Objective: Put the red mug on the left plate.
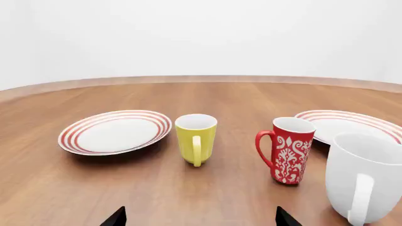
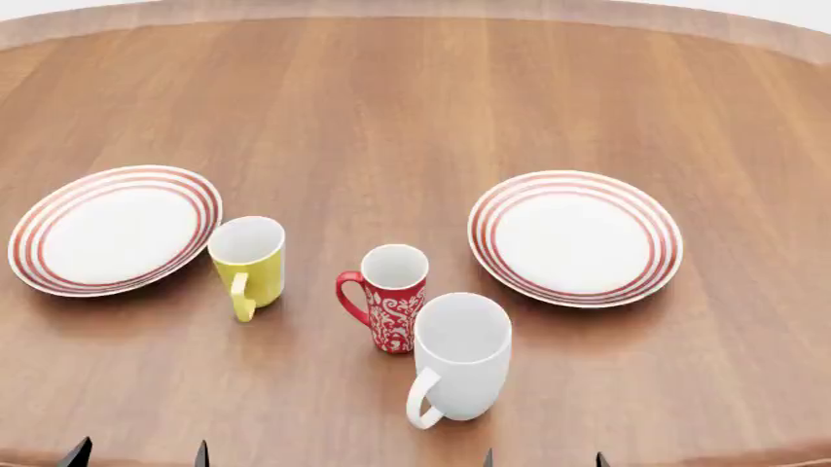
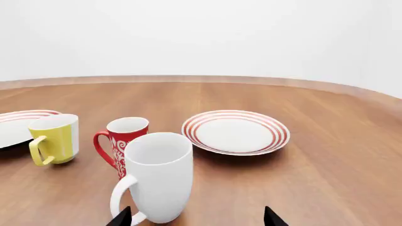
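Both our grippers, left (image 2: 136,455) and right (image 2: 543,457), hang spread and empty. The white mug (image 2: 457,368) at the red mug's (image 2: 392,309) five o'clock, and the yellow mug (image 2: 248,263) toward the left plate (image 2: 115,230), risk being toppled.

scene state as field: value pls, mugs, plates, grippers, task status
red mug: upright on table, between the plates, handle toward left plate
left plate: bare, nothing on it
right plate: bare
yellow mug: upright, next to left plate's rim
white mug: upright, nearest the robot, close beside red mug
left gripper: open, holds nothing
right gripper: open, holds nothing
task status: not started, mug not on plate
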### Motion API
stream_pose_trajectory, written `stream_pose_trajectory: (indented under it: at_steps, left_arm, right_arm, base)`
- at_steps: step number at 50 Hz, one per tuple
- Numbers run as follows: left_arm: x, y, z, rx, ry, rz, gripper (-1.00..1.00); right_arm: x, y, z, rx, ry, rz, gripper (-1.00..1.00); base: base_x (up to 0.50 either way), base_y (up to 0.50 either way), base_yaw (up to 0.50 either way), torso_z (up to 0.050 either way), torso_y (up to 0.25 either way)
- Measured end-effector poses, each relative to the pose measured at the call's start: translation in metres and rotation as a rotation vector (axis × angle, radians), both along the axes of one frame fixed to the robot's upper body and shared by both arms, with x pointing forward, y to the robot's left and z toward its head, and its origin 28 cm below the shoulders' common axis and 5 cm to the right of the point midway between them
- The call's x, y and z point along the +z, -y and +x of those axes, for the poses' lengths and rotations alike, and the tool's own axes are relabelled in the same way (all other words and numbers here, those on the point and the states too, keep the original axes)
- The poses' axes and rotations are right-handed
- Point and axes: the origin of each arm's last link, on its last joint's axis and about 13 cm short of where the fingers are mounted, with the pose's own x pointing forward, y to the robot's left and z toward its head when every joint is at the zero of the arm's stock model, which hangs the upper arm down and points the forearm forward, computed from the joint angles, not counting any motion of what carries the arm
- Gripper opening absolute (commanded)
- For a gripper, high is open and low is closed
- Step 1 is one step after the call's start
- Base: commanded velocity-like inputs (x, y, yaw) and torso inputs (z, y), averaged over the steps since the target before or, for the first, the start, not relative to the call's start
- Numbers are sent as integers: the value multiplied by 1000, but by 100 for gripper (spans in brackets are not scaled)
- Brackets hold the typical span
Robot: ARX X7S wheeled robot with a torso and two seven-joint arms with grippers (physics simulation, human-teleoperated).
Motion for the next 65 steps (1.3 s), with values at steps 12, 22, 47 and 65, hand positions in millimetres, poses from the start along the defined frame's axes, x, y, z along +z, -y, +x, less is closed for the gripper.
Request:
stream_pose_trajectory:
  at_steps: [12,22,47,65]
  left_arm:
    - [0,1,0,-1,0,-2,100]
    - [0,0,-1,-1,0,-1,100]
    - [0,0,-1,1,0,-1,100]
    - [0,0,-1,1,-1,-2,100]
  right_arm:
    - [0,-1,-1,9,8,-4,100]
    - [0,-2,-2,18,18,-9,100]
    - [0,-3,-2,31,26,-2,100]
    - [0,-3,-2,33,27,1,100]
  base:
    - [6,93,0,0,0]
    - [126,454,0,0,0]
    - [243,492,0,0,0]
    - [308,492,0,0,0]
